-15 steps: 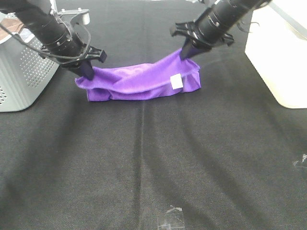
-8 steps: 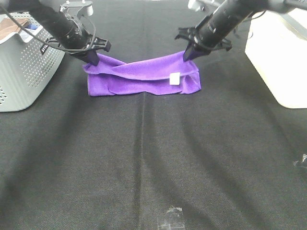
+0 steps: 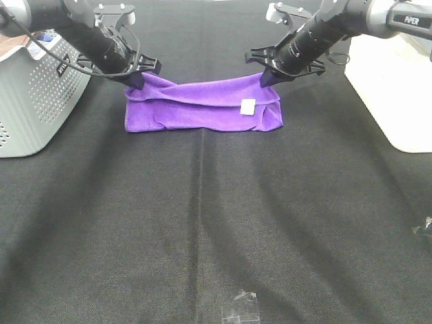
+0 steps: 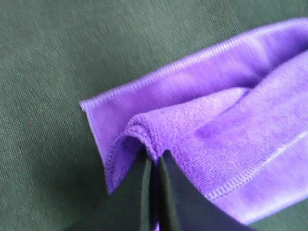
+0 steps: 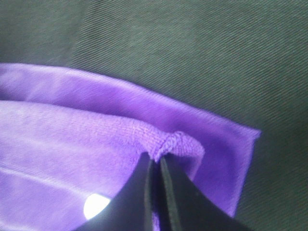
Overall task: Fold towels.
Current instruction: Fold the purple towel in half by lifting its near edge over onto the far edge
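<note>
A purple towel [image 3: 202, 106] with a small white tag [image 3: 248, 106] lies folded lengthwise on the black cloth at the far middle. My left gripper [image 3: 135, 79] is shut on the towel's upper left corner; its fingers pinch a fold of towel [image 4: 144, 132] in the left wrist view. My right gripper [image 3: 266, 75] is shut on the upper right corner; the right wrist view shows the fingers pinching a fold of towel [image 5: 175, 144]. The held top layer lies over the lower layer, near its far edge.
A grey perforated basket [image 3: 30, 101] stands at the far left. A white bin [image 3: 395, 81] stands at the far right. Bits of clear tape [image 3: 239, 307] lie near the front edge. The black cloth [image 3: 202, 223] covers the whole table.
Both grippers have carried the towel's held edge away from the camera and lowered it, so the top layer now lies flatter over the bottom layer.
</note>
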`<state>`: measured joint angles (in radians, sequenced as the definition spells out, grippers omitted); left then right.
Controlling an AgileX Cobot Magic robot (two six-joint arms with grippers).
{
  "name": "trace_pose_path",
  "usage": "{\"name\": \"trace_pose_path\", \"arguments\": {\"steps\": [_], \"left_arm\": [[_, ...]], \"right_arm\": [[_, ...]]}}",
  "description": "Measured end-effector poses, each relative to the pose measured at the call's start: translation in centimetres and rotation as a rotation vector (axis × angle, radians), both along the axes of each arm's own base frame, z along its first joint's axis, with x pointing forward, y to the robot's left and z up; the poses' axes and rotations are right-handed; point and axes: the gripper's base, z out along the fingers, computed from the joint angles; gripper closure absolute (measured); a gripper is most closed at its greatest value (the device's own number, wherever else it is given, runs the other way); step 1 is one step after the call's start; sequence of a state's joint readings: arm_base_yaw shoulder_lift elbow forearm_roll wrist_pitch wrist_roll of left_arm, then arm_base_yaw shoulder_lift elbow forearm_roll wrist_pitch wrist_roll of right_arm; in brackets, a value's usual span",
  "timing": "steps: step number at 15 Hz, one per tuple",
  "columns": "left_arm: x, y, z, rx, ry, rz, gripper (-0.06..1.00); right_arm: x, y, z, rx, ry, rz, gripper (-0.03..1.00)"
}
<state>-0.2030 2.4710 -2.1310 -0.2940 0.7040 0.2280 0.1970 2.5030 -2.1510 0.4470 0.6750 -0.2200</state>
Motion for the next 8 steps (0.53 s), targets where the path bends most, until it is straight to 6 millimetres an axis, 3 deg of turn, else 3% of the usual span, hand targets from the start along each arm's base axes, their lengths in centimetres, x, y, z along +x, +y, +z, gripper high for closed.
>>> {"name": "trace_pose_path", "arguments": {"steps": [3,8], "left_arm": [[0.3,0.0,-1.1,0.001,-0.009,0.01,0.94],[0.5,0.0,-2.1,0.002,-0.009,0.016,0.94]], "right_arm": [[0.7,-1.6,0.1,-0.005,-0.049,-0.041,0.94],[0.8,-1.5,-0.9,-0.011,-0.037,-0.035,0.91]]}}
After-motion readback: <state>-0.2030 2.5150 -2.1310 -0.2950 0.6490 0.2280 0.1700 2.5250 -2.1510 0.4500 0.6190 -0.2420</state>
